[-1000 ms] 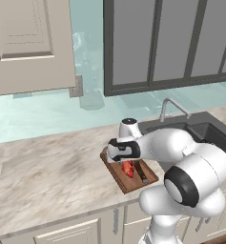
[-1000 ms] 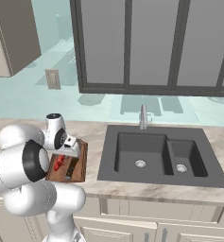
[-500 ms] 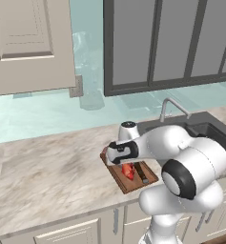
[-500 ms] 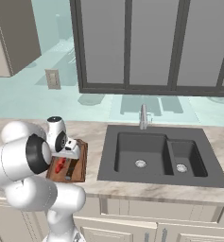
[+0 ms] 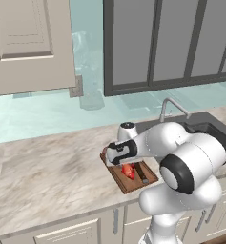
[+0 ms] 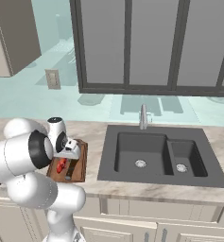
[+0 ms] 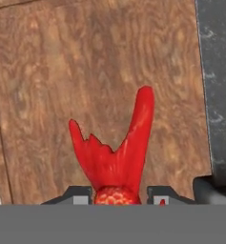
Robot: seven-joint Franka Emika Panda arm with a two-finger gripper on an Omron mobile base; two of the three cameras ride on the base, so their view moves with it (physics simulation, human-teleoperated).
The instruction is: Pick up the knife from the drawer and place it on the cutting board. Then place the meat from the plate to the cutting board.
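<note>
Meat (image 7: 115, 164): lies on cutting board (image 7: 86, 71), long axis toward 12 o'clock in the hand view. Gripper (image 7: 118, 194) nearly closed, fingertips flanking its near end (grip appears on the meat). Knife (image 7: 218, 95) at 3 o'clock, alongside.

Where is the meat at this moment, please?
The meat lies on the cutting board, left of the knife in the left base view, between the gripper fingertips.
</note>
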